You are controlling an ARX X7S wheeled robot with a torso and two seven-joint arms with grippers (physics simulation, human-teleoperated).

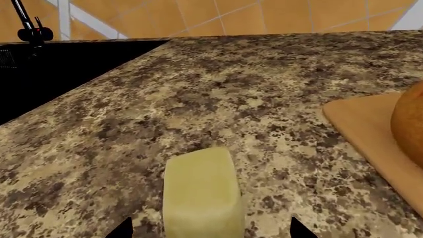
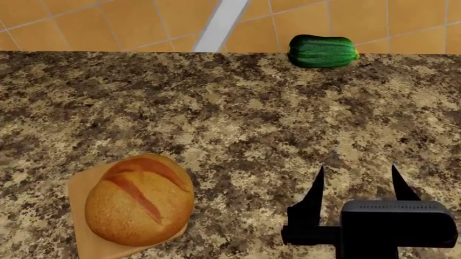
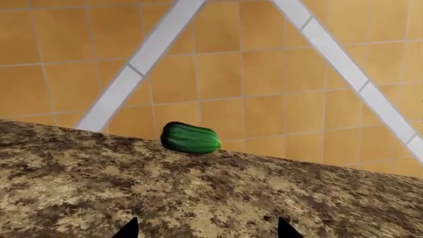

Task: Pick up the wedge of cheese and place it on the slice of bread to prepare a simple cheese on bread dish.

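The wedge of cheese (image 1: pixel 201 193), a pale-yellow block, lies on the speckled counter in the left wrist view. My left gripper (image 1: pixel 209 230) is open, and its two dark fingertips (image 1: pixel 123 230) stand either side of the cheese with counter showing in both gaps. The slice of bread (image 2: pixel 140 199), a round golden loaf on a tan slab (image 2: pixel 81 189), sits at the counter's near left in the head view; the loaf (image 1: pixel 411 124) also shows beside the cheese. The head view shows neither the cheese nor my left gripper. My right gripper (image 2: pixel 358 186) hangs open and empty over bare counter, right of the bread.
A dark green zucchini (image 2: pixel 323 51) lies at the counter's far edge against the orange tiled wall; it also appears ahead of the right gripper, the zucchini (image 3: pixel 190 138). A black sink (image 1: pixel 59 69) with a faucet (image 1: pixel 29 27) lies beyond the cheese.
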